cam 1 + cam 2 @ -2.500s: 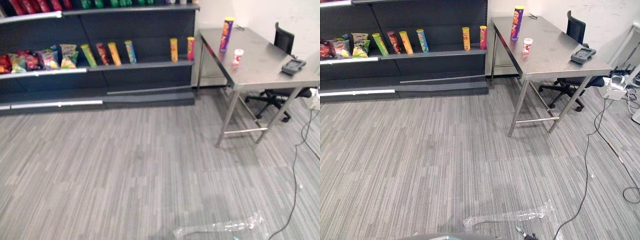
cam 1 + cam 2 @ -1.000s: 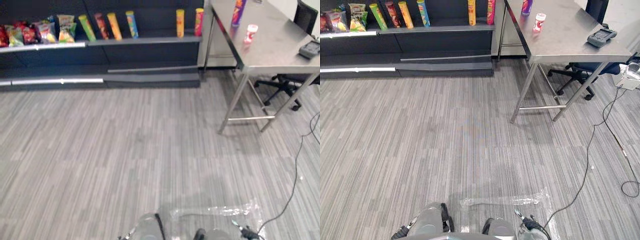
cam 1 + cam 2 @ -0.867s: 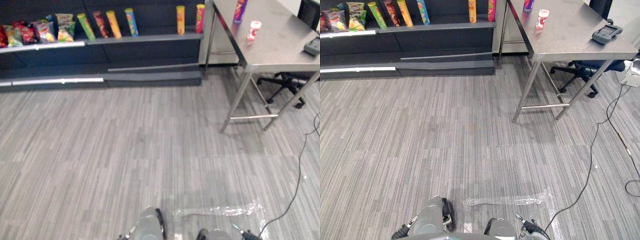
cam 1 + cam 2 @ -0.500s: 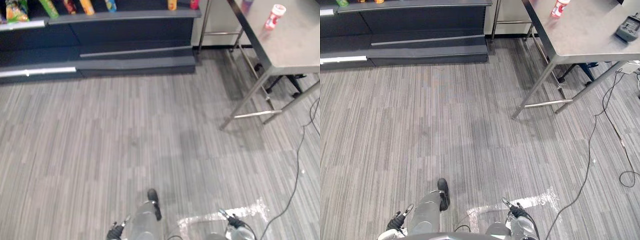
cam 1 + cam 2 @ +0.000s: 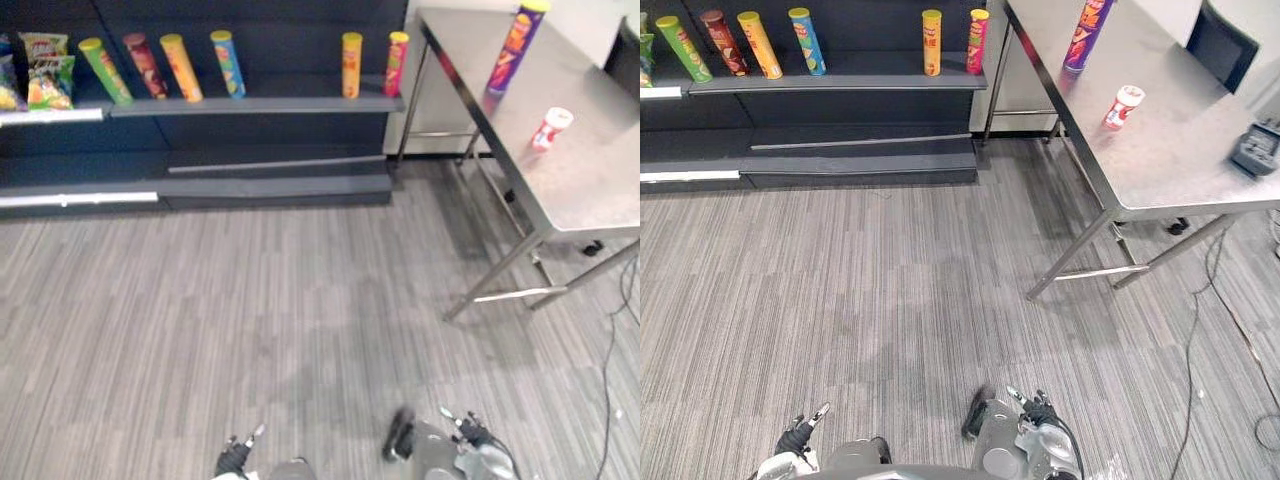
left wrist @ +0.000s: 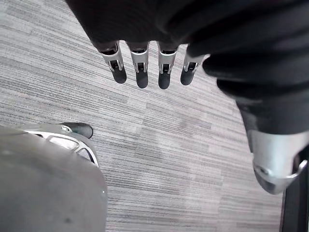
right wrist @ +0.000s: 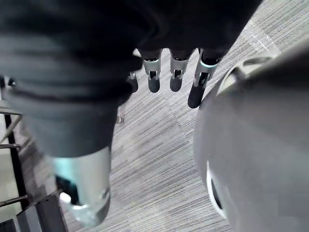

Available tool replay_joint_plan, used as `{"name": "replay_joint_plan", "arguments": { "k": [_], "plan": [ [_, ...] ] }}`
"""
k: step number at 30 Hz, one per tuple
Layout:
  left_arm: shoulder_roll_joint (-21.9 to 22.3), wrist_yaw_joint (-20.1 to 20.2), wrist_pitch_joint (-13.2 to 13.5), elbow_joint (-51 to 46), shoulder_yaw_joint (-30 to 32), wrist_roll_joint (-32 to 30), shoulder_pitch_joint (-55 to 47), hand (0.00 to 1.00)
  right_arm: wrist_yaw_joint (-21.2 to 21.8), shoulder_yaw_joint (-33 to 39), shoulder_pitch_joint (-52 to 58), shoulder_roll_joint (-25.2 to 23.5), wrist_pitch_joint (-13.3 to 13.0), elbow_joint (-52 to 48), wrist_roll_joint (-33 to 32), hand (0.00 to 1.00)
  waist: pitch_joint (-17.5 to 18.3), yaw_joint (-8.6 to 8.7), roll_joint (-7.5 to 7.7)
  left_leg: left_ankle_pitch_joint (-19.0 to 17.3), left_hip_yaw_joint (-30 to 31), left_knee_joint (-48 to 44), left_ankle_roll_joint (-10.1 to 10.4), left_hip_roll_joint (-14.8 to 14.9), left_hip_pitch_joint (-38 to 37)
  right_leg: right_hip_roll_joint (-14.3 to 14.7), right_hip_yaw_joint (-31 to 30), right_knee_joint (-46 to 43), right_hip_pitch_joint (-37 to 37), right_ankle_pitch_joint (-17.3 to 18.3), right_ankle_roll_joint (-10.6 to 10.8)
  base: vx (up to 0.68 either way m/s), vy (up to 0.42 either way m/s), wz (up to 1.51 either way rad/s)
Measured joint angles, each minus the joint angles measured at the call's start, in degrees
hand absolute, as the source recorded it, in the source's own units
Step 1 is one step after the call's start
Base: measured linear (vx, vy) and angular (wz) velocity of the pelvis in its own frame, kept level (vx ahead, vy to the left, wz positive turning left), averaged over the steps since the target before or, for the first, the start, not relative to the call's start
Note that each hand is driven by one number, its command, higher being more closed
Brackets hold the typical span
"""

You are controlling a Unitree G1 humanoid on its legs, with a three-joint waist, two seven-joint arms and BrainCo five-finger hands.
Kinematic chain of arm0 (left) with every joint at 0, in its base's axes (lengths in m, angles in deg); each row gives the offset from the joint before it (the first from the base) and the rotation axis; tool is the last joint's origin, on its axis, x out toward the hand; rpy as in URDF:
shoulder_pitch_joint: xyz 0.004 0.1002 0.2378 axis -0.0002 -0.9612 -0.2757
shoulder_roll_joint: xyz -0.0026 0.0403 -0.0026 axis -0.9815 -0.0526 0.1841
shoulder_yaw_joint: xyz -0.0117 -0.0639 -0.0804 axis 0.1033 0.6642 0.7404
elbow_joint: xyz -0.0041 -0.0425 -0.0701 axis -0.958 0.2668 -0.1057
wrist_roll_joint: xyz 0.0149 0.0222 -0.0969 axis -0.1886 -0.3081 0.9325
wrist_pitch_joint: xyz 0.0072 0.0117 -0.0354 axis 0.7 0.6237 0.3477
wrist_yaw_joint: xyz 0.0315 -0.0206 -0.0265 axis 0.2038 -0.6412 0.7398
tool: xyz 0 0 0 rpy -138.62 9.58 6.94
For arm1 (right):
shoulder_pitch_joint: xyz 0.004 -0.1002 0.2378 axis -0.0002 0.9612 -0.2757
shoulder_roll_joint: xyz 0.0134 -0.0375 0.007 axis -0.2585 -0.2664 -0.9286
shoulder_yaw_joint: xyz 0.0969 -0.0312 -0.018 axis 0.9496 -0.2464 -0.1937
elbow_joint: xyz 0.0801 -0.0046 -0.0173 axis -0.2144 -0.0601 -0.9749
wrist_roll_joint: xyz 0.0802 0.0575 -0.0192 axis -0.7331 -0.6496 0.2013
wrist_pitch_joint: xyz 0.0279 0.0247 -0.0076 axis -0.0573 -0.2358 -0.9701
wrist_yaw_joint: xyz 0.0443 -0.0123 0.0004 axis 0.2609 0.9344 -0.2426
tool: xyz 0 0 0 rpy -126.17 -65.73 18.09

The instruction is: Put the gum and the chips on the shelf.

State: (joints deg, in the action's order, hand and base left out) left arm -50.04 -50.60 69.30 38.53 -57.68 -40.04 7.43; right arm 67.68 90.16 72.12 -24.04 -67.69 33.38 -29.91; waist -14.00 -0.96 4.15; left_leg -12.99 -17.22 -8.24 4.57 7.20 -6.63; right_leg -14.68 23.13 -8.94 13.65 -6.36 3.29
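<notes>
Left eye view: the chips tube point(image 5: 515, 48) and the gum bottle point(image 5: 551, 128) stand apart on the table point(image 5: 590, 185), far ahead and to the right of the right hand point(image 5: 468, 433).

Right eye view: the shelf point(image 5: 840, 85) lies far ahead of the left hand point(image 5: 800, 436).

Left wrist view: the left hand's fingers point(image 6: 140, 67) hang relaxed and empty over the carpet point(image 6: 169, 145).

Right wrist view: the right hand's fingers point(image 7: 175, 72) are also loose, holding nothing.
</notes>
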Motion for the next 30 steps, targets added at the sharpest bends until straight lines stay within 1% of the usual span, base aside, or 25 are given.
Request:
{"name": "replay_joint_plan", "arguments": {
  "k": [1,2,3,4,5,7,8,9,10,12,13,14,15,16,17,19,20,22,23,24,25,26,27,28,30],
  "plan": [
    [1.7,0.1,0.1,1.0,0.5,-0.1,-0.3,0.00,-0.1,0.1,-0.2,1.2,0.0,0.0,0.1,0.00,0.2,-0.29,-2.17,0.6,0.8,2.3,1.1,1.3,-1.2,1.9,1.1,-0.7,-0.5,2.1,-0.3,0.28,-0.253,0.36],
    [2.3,0.1,0.1,1.5,0.4,-0.1,-0.2,0.00,-0.1,0.2,-0.2,2.1,-0.1,0.0,0.1,0.00,0.2,-0.19,-3.64,0.9,1.1,3.1,1.4,2.5,-1.9,2.7,1.4,-2.6,-0.2,4.4,-0.9,0.21,-0.153,0.06],
    [2.7,0.2,0.0,1.7,0.4,-0.1,-0.3,0.00,-0.1,0.5,-0.3,2.3,-0.1,0.0,0.1,0.00,0.2,-0.20,-4.37,0.9,1.6,3.2,1.6,3.1,-2.4,3.0,1.5,-4.5,0.2,5.9,-1.3,0.19,-0.159,0.07],
    [3.1,0.2,0.0,2.0,0.8,-0.2,-0.3,0.00,-0.1,0.7,-0.2,2.3,-0.1,0.0,0.0,0.00,0.4,-0.20,-5.04,0.8,2.6,2.9,2.0,4.1,-2.8,3.1,1.8,-8.5,0.9,9.2,-1.4,0.26,-0.220,0.10],
    [3.1,0.2,0.0,2.0,1.0,-0.2,-0.2,0.00,-0.1,0.6,-0.2,2.8,-0.1,0.0,0.1,0.00,0.6,-0.13,-5.35,0.5,3.7,0.9,2.4,5.0,-2.9,3.0,2.4,-11.9,1.0,12.5,-1.2,0.26,-0.212,0.15],
    [3.3,0.3,0.0,2.0,1.2,-0.1,-0.2,0.00,-0.1,0.6,-0.1,2.7,-0.1,0.0,0.1,0.00,0.6,-0.19,-5.09,0.2,4.3,-3.2,2.8,5.9,-1.3,3.0,2.9,-13.1,0.7,14.1,-1.3,0.18,-0.141,0.20],
    [3.1,0.3,0.1,1.8,1.7,0.0,0.0,0.00,-0.1,0.6,0.2,2.5,-0.1,0.2,0.1,0.00,0.8,-0.24,-4.74,0.2,6.0,-12.4,2.9,6.9,3.2,3.2,3.5,-12.9,0.0,14.8,-1.3,0.19,-0.155,0.23],
    [2.9,0.2,0.1,1.9,1.7,0.0,0.0,0.00,-0.1,0.6,0.3,2.8,-0.1,0.2,0.0,0.00,0.9,-0.17,-5.25,0.6,7.8,-20.3,3.3,8.3,7.2,3.6,4.1,-12.3,-1.1,15.0,-1.6,0.25,-0.123,0.18],
    [3.0,0.2,-0.2,2.0,2.0,0.1,0.0,0.00,-0.1,0.5,0.4,3.3,-0.1,0.2,0.0,0.00,1.0,-0.03,-6.11,2.4,10.2,-29.0,4.2,10.0,10.8,4.3,4.8,-12.7,-2.5,15.6,-1.7,0.23,-0.061,0.02],
    [3.3,0.2,-0.1,1.9,2.0,0.6,-0.2,0.00,-0.1,0.5,1.0,3.2,-0.1,0.2,-0.1,0.00,1.0,-0.04,-6.06,7.5,10.2,-35.9,4.8,11.8,12.5,4.9,4.8,-13.5,-5.2,17.0,-2.1,0.29,-0.030,0.01],
    [2.8,0.2,-0.1,1.9,2.1,0.6,-0.4,0.00,-0.1,0.8,1.5,3.2,-0.1,0.4,-0.5,0.00,1.0,-0.04,-5.52,13.8,10.2,-40.3,5.3,12.2,14.5,4.9,4.9,-12.1,-7.4,17.5,-2.4,0.31,-0.056,0.08],
    [2.4,0.2,0.1,1.9,2.0,0.6,-0.3,0.00,-0.1,1.0,1.6,3.2,-0.1,0.6,-0.5,0.00,0.8,-0.26,-4.79,13.8,10.2,-42.9,5.8,12.7,16.1,4.8,4.9,-11.2,-8.2,17.5,-2.4,0.30,-0.049,0.07],
    [2.3,0.1,0.2,1.8,2.1,0.6,0.0,0.00,-0.2,1.9,1.7,3.1,-0.1,0.6,-0.5,0.00,0.8,-0.49,-4.85,7.7,9.1,-46.2,5.9,13.5,19.4,4.8,4.9,-9.2,-10.0,17.4,-2.4,0.28,-0.007,0.02],
    [2.3,0.1,0.2,1.6,2.1,0.6,0.0,0.00,-0.3,3.2,1.8,3.1,-0.1,0.8,-0.6,0.00,0.7,-0.47,-4.94,2.9,7.1,-45.8,5.0,13.5,22.0,4.8,4.9,-7.4,-11.6,17.4,-2.3,0.27,0.020,0.01],
    [2.3,0.1,0.2,1.4,2.0,0.7,-0.1,0.00,-0.3,3.5,1.7,3.1,-0.1,1.1,-0.6,0.00,0.7,-0.51,-4.91,1.6,6.0,-44.4,4.4,13.4,23.2,4.8,4.9,-6.4,-12.5,17.3,-2.2,0.27,0.075,-0.04],
    [2.2,0.0,0.5,1.4,2.1,0.7,-0.1,0.00,-0.4,5.0,0.8,2.6,0.0,2.0,-0.7,0.00,0.5,-0.80,-4.51,0.8,3.4,-29.8,4.0,12.3,25.7,4.6,4.0,-3.8,-15.6,17.7,-1.5,0.26,0.158,-0.20],
    [2.2,-0.1,0.6,1.4,2.1,0.7,-0.2,0.00,-0.5,5.1,0.7,2.3,0.0,2.0,-0.7,0.00,0.5,-0.80,-4.42,1.5,3.4,-24.2,4.0,11.8,25.6,4.4,3.3,-3.7,-16.0,18.0,-1.0,0.27,0.261,-0.52],
    [3.0,-0.2,0.5,1.5,2.2,0.7,-1.6,0.00,-0.5,4.9,0.7,2.0,-0.2,1.8,-1.7,0.00,0.5,-0.92,-4.47,11.4,5.6,-3.2,4.5,10.1,23.2,3.2,-0.2,-3.7,-17.2,19.1,2.9,0.36,0.430,-0.77],
    [3.1,-0.2,0.6,1.5,2.6,0.8,-2.4,0.00,-0.5,4.7,0.7,1.6,-0.2,1.9,-1.7,0.00,0.8,-1.36,-4.45,14.2,5.3,-3.1,4.3,9.6,22.2,2.8,-1.3,-3.1,-17.7,19.3,3.9,0.42,0.394,-0.67],
    [2.9,-0.4,0.7,1.5,3.2,0.8,-2.4,0.00,-0.3,4.3,0.8,0.2,-0.1,2.3,-1.7,0.00,1.3,-1.35,-3.01,13.7,4.8,-5.0,3.6,8.0,22.6,2.1,-2.2,-0.5,-19.1,18.6,5.0,0.44,0.233,-0.42],
    [1.5,-0.3,0.8,1.5,3.2,0.8,-2.2,0.00,-0.2,4.4,0.8,-1.1,-0.1,2.8,-1.7,0.00,1.3,-0.93,-1.30,11.0,4.0,-7.8,2.3,7.2,23.5,1.8,-3.2,0.6,-19.8,17.2,4.6,0.45,0.186,-0.24],
    [1.1,-0.3,0.8,1.4,3.2,0.8,-2.0,0.00,-0.2,4.4,0.8,-1.5,-0.1,3.0,-1.7,0.00,1.4,-0.94,-0.38,9.7,3.6,-9.2,2.0,6.5,23.5,1.3,-3.1,1.2,-20.2,16.1,4.7,0.44,0.168,-0.24],
    [0.9,-0.2,0.6,1.7,3.8,0.8,-1.8,0.00,-0.2,4.4,0.5,-1.6,-0.1,3.5,-1.7,0.00,1.9,-0.98,0.60,7.9,2.5,-12.1,0.8,5.7,23.3,0.0,-3.8,2.2,-21.0,13.8,7.3,0.38,0.199,-0.33],
    [0.8,-0.2,0.7,1.9,3.9,0.8,-1.8,0.00,-0.2,4.4,0.3,-1.5,-0.2,3.5,-1.7,0.00,2.4,-0.89,0.64,6.2,1.3,-14.1,-0.5,5.1,22.7,-1.1,-5.1,1.7,-21.2,12.4,7.2,0.42,0.264,-0.41],
    [0.7,-0.2,0.7,2.0,3.7,0.7,-1.8,0.00,-0.1,4.4,0.3,-1.4,-0.2,3.3,-1.7,0.00,3.1,-0.85,0.10,4.2,-0.2,-15.1,-1.6,4.5,21.7,-2.9,-7.0,-2.3,-19.3,10.6,7.3,0.32,0.227,-0.36]
  ]
}}
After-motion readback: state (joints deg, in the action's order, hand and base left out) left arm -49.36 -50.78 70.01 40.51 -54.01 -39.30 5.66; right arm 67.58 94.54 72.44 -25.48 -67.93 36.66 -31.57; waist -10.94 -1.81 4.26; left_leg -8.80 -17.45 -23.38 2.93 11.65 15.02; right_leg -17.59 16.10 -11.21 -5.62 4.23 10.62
